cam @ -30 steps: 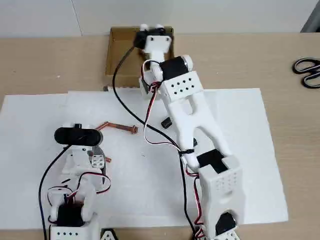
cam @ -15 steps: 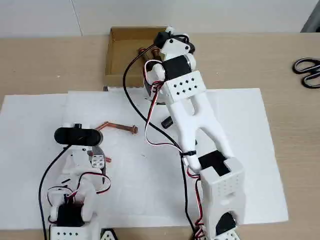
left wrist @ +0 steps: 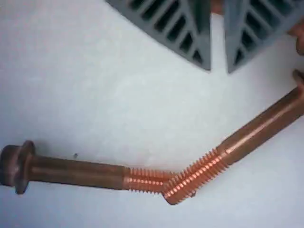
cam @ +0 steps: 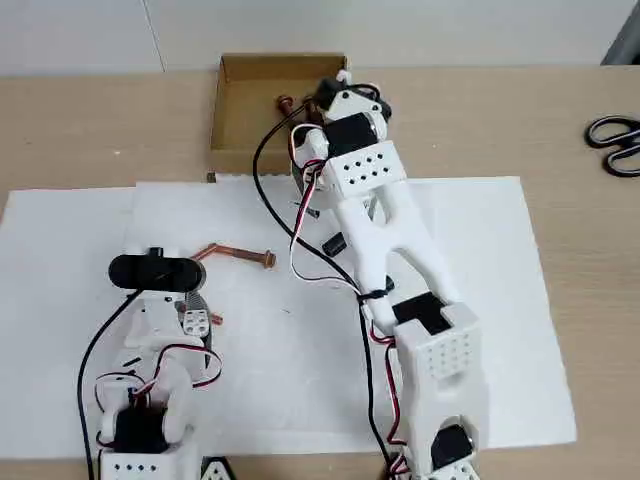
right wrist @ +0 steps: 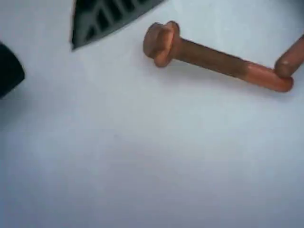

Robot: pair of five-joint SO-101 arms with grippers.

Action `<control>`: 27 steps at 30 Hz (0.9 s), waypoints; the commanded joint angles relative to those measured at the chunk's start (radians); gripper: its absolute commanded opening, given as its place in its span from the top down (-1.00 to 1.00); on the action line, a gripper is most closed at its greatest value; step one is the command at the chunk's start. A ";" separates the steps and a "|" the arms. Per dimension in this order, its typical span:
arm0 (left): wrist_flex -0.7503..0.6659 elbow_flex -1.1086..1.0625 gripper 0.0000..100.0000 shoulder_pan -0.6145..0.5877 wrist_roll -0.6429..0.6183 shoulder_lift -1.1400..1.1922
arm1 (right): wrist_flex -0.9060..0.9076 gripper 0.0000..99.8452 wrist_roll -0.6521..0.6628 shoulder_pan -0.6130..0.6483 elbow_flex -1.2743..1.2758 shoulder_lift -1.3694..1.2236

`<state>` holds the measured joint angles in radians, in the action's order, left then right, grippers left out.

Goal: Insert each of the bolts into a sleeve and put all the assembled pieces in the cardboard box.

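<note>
here, bolts (left wrist: pixel 76 171) on paper (left wrist: pixel 95 71) (two with tips touching), left claw (left wrist: pixel 218 66) near

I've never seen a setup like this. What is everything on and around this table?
table: one, light wood, under everything
paper: two sheets, white, spread over the near part of the table
box: one, brown cardboard, open, at the far edge of the paper
copper piece: at least one, inside the box, partly hidden by an arm
bolts: at least three, copper, on the paper, two with threaded tips touching in a V
scissors: one pair, black handles, at the table's edge, off the paper
arms: two, white with black and red cables, one stretched out to the box, one folded beside the bolts
left gripper: one, grey, close to the bolts
</note>
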<state>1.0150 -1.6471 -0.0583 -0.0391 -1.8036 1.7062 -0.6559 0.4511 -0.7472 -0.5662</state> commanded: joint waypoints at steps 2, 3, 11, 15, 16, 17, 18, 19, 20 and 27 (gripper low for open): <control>-0.017 0.004 0.99 -0.002 -0.009 -0.009 | 0.018 0.50 -0.023 -0.007 -0.041 -0.019; -0.017 0.004 0.99 -0.002 -0.009 -0.009 | 0.018 0.50 -0.025 -0.007 -0.041 -0.030; -0.017 0.004 0.99 -0.002 -0.009 -0.009 | 0.016 0.50 -0.028 -0.007 -0.043 -0.094; -0.017 0.004 0.99 -0.002 -0.009 -0.009 | 0.004 0.50 -0.051 -0.007 -0.043 -0.124; -0.017 0.004 0.99 -0.002 -0.009 -0.009 | -0.005 0.50 -0.051 -0.007 -0.043 -0.133; -0.017 0.004 0.99 -0.002 -0.009 -0.009 | -0.016 0.50 -0.051 -0.007 -0.043 -0.140; -0.017 0.004 0.99 -0.002 -0.009 -0.009 | -0.028 0.50 -0.051 -0.007 -0.043 -0.147; -0.017 0.004 0.99 -0.002 -0.009 -0.009 | -0.041 0.50 -0.051 -0.007 -0.043 -0.153; -0.017 0.004 0.99 -0.002 -0.009 -0.009 | -0.051 0.50 -0.051 -0.007 -0.043 -0.159; -0.017 0.004 0.99 -0.002 -0.009 -0.009 | -0.110 0.50 -0.051 -0.007 -0.043 -0.189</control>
<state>1.0150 -1.6471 -0.0583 -0.0391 -1.8036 1.6203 -0.6989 0.4511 -0.7472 -0.7610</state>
